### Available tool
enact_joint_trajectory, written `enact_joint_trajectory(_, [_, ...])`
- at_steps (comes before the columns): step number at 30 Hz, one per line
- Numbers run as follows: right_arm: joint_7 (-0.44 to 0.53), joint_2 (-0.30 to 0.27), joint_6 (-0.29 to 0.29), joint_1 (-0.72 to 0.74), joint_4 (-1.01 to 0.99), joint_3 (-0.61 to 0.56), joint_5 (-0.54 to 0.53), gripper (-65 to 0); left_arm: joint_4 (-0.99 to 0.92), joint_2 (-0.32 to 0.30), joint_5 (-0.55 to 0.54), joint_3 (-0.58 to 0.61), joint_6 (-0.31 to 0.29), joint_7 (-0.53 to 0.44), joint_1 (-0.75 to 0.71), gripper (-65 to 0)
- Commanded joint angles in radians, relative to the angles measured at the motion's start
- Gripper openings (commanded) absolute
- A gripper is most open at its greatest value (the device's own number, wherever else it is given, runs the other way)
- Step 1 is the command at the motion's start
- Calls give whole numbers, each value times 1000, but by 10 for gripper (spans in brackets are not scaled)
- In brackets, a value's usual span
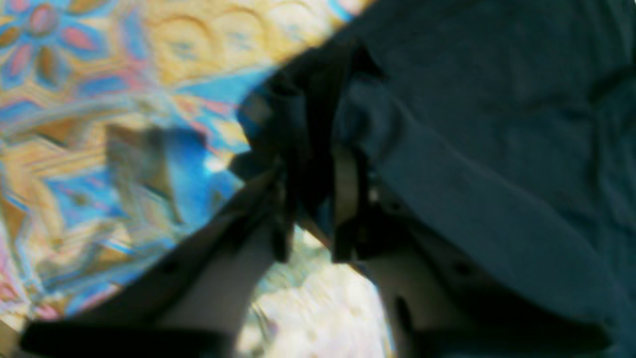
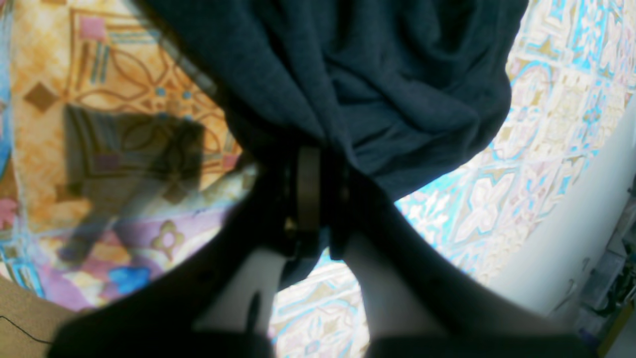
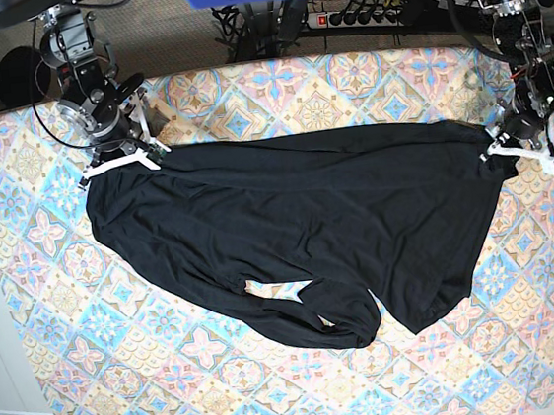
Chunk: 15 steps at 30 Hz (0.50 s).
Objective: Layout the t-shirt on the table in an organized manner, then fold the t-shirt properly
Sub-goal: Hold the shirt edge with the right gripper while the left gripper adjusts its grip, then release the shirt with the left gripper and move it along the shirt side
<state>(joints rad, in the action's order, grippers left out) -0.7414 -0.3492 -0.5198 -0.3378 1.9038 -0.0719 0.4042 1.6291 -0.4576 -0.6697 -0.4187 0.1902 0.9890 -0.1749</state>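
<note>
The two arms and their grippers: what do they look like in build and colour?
Both arms are black, with exposed joints and black cables running along them. The left gripper and right gripper each have black fingers, with white brackets at the wrist. In the base view the brackets show as white bars.

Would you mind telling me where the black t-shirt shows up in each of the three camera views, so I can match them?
Left wrist: the t-shirt fills the right and upper right, beside the left gripper.
Right wrist: it hangs across the top centre, bunched in the right gripper.
Base: it lies spread across the middle, between both arms.
Shared landmark: the table with its patterned tile cloth appears in all three.
</note>
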Motion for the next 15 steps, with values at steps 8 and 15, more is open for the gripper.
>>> enact_joint_trajectory(8, [7, -11, 11, 6, 15, 5, 5, -650, 49, -19, -9, -7, -1, -84, 7, -267])
enact_joint_trajectory(15, [9, -11, 11, 6, 15, 5, 2, -650, 44, 7, -81, -16, 1, -124, 104, -299])
